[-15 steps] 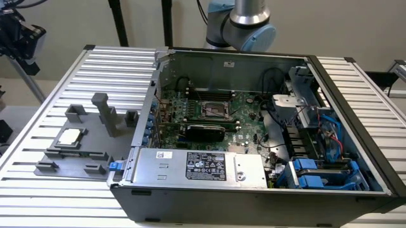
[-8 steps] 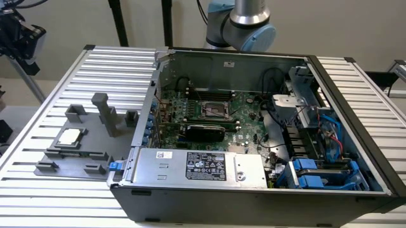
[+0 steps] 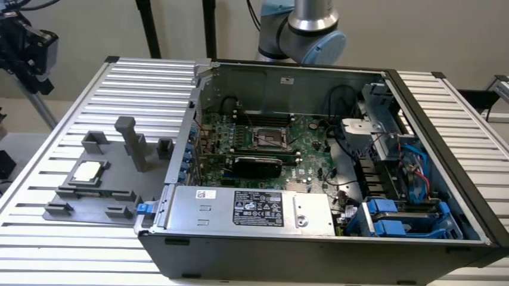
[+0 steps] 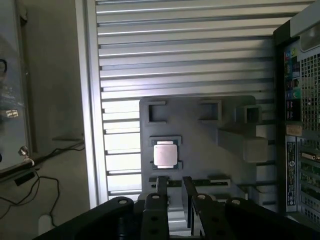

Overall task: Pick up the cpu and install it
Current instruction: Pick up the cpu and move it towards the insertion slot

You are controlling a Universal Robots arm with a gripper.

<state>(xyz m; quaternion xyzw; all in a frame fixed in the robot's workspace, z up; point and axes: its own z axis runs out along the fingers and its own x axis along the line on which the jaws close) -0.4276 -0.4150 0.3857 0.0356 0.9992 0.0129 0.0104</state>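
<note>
Jaws slightly parted, nothing between them: the gripper [image 4: 174, 182] hangs short of the cpu [image 4: 165, 154], which lies flat in its grey holder [image 4: 200, 145] just ahead of the fingertips, untouched. Well away from the jaws, the motherboard socket [image 3: 270, 140] looks empty; pickup and installation are both undone
</note>
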